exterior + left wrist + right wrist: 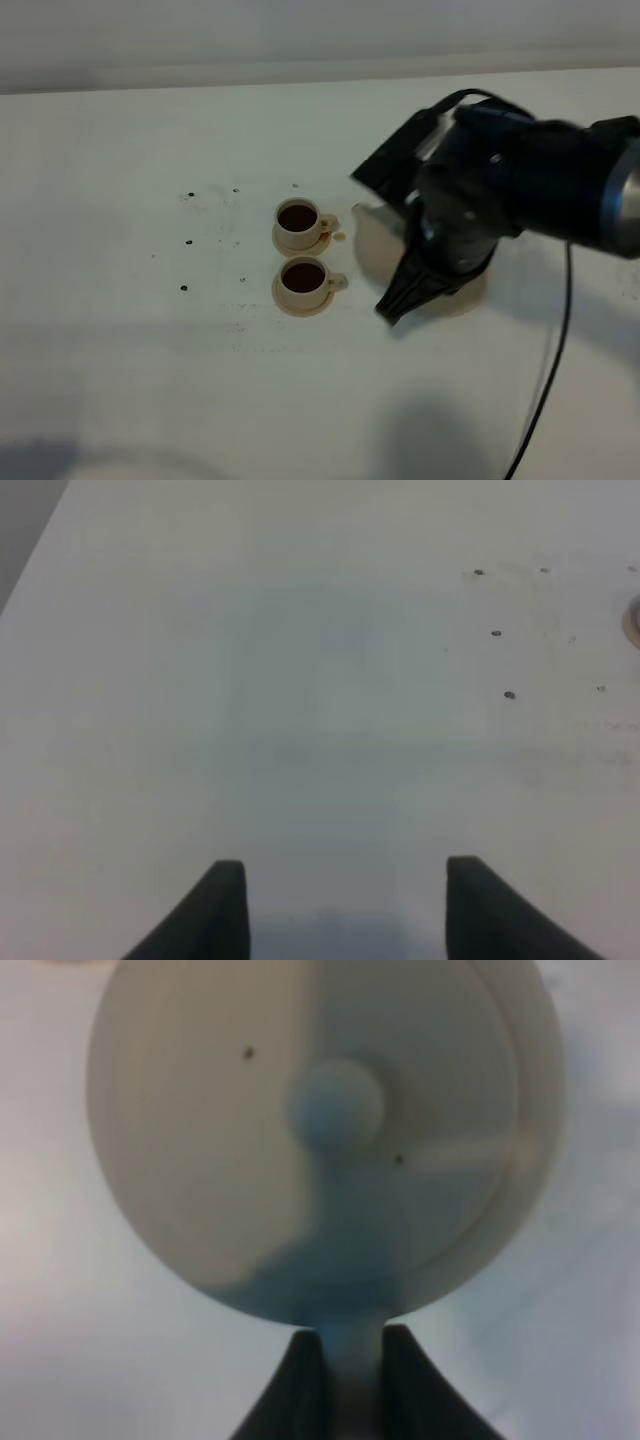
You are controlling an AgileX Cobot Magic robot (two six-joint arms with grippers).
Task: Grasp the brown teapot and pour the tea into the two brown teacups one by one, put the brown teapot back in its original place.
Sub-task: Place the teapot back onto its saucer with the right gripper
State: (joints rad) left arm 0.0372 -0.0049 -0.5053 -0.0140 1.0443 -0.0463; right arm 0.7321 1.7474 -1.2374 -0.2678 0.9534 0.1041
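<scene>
Right gripper (pixel 355 1380): jaws clamped on loop handle of brown teapot (pixel 320 1130), over large saucer (pixel 470 292), right of two brown teacups (pixel 298 224) (pixel 303 279), both holding dark tea, on small saucers. Left gripper (pixel 345 910): jaws apart, over bare white table (pixel 300 680).

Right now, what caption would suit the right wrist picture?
Seen from above, the brown teapot with its knobbed lid, its handle pinched between the right gripper fingers.

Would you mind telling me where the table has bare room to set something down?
Free: the table left of the two teacups and in front of them. Crowded: right of the cups, where the right gripper holds the teapot.
</scene>
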